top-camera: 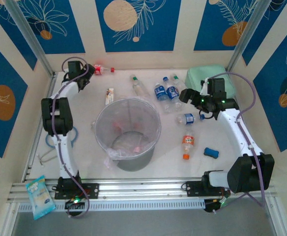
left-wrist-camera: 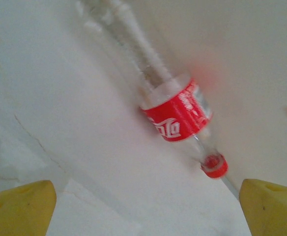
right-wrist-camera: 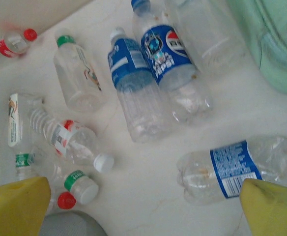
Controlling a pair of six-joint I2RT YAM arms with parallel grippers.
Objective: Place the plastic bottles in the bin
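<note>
Left claw point(left-wrist-camera: 146, 211): spread wide, pinching nothing. It hangs at the far left corner of the worktop point(top-camera: 82, 157), aimed at the red bottle point(left-wrist-camera: 175, 115). That bottle lies on its side close along the back wall, cap end farthest from the claw, untouched. The left wrist view is blurred.

Right claw point(right-wrist-camera: 143, 209): likewise spread and empty, poised over the cluster at the far right. A blue-label bottle point(right-wrist-camera: 227, 169) lies just by its right finger. Two blue bottles point(right-wrist-camera: 148, 73) lie side by side, touching, with a clear bottle point(right-wrist-camera: 207, 34) just beside the case point(right-wrist-camera: 276, 44). A green-cap bottle point(top-camera: 138, 84) lies left of that group. An orange bottle point(top-camera: 187, 146) lies nearer the arm bases, apart from the rest.

Bin point(top-camera: 97, 129): stands mid-worktop between the arms. Something reddish shows through its bag, so some items appear to be in already. Most bottles are still out, so the task is judged well short of done.

Hazards, as judged:
- The red bottle is round, light and hard by the wall. A finger landing on top instead of astride would roll it or pin it against the wall, and the far finger may strike the wall.
- A pinch on the narrow neck could let the bottle swing or slip out.
- In the cluster, closing could catch two bottles or knock a neighbour rolling.
- A low carry could snag the bag or shove the bin.
- Both arms over the bin together risk collision.
</note>
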